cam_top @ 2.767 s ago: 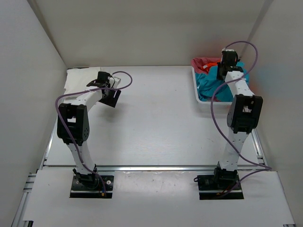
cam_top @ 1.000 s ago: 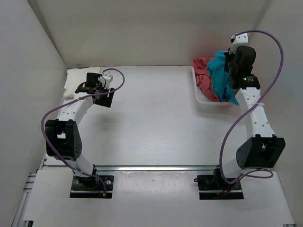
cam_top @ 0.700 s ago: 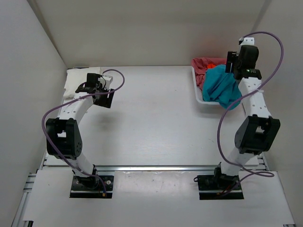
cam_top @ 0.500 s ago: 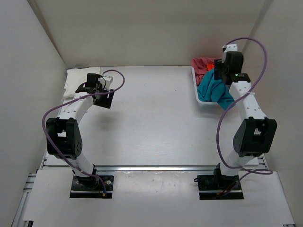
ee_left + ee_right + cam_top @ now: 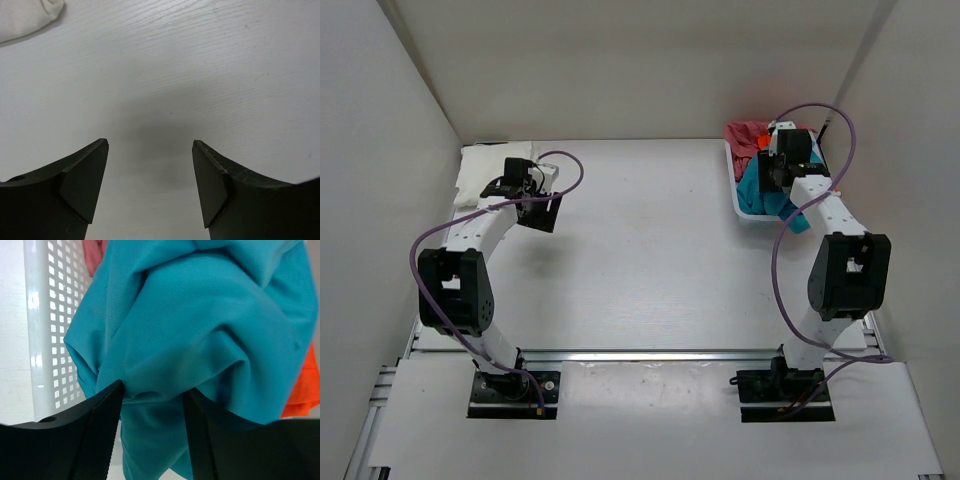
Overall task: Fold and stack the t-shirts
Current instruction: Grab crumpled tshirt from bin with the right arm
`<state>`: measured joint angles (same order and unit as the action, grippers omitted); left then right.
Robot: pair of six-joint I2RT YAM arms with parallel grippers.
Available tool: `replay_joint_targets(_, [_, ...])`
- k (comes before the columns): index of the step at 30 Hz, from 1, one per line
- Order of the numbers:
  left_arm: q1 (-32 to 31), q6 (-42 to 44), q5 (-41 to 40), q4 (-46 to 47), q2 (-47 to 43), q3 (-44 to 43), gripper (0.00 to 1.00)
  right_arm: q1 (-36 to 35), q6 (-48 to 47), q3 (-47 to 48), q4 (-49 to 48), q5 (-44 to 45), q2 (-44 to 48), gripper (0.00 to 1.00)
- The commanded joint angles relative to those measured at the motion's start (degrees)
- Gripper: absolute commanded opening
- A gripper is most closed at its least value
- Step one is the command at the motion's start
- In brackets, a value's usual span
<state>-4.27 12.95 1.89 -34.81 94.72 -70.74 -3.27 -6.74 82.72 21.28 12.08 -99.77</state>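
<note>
1. I am holding my left gripper (image 5: pixel 150 142) released, its two dark fingers spread wide with nothing between them, hovering over the bare white table (image 5: pixel 210 60).
2. In the overhead view this gripper is sitting toward the upper left of the frame, just beside the white t-shirt (image 5: pixel 485 172), which is lying folded in the table's far left corner. In my left wrist view that shirt is peeking in at the upper left corner, apart from my fingers.
3. I am reaching my right gripper (image 5: pixel 152 387) into the white mesh basket (image 5: pixel 42 315) at the upper right of the overhead frame.
4. A fold of the teal-blue t-shirt (image 5: pixel 210 330) is bulging between my right fingers, which are standing partly apart; I cannot tell whether they are pinching the cloth or merely straddling it.
5. The teal-blue t-shirt is draping over the basket's wall and filling most of my right wrist view.
6. The pinkish-red t-shirt (image 5: pixel 745 134) is lying in the basket's far end, and the bright orange t-shirt (image 5: pixel 302 385) is showing at the right edge of the right wrist view, beneath the teal one.
</note>
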Motion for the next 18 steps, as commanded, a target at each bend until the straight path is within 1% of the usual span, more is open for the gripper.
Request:
replay_joint_targets(1, [0.58, 0.14, -0.48, -0.17, -0.5, 0.08, 0.79, -1.39, 1.29, 1.74, -0.27, -0.3, -0.17, 0.55])
replay_joint_targets(3, [0.32, 0.24, -0.31, 0.0, -0.76, 0.25, 0.79, -1.83, 1.2, 1.92, -0.53, 0.05, -0.52, 0.5])
replay_joint_targets(4, [0.4, 0.06, -0.31, -0.08, -0.41, 0.16, 0.79, -2.53, 0.68, 2.01, -0.71, 0.4, -0.78, 0.44])
replay_joint_targets(5, [0.75, 0.41, -0.48, -0.09, -0.24, 0.25, 0.79, -2.88, 0.77, 2.1, -0.97, 0.58, -0.95, 0.34])
replay_joint_targets(6, [0.67, 0.06, -0.48, -0.52, -0.23, 0.25, 0.79, -3.06, 0.68, 2.01, -1.24, 1.02, -1.04, 0.19])
replay_joint_targets(7, [0.5, 0.14, -0.66, -0.18, 0.03, 0.25, 0.79, -3.06, 0.85, 2.1, -1.06, 1.72, -1.22, 0.13])
replay_joint_targets(8, [0.49, 0.23, -0.49, 0.0, 0.03, 0.6, 0.78, -3.32, 0.85, 2.1, -0.89, 1.9, -1.05, 0.01])
replay_joint_targets(10, [0.5, 0.49, -0.48, -0.09, 0.03, 0.34, 0.79, -3.5, 0.6, 2.36, -2.02, 3.21, -0.7, 0.0])
replay_joint_targets(13, [0.84, 0.23, -0.4, -0.09, -0.15, 0.78, 0.79, -4.73, -2.38, 3.41, -4.48, 5.93, 1.14, 0.0])
replay_joint_targets(16, [0.67, 0.32, -0.57, -0.08, -0.32, 0.78, 0.79, -5.17, -5.12, 7.62, -7.91, 8.74, 2.82, 0.0])
replay_joint_targets(18, [0.58, 0.32, -0.31, -0.44, -0.41, 0.26, 0.79, -4.3, -5.65, 12.27, -8.01, 10.5, 2.56, 0.0])
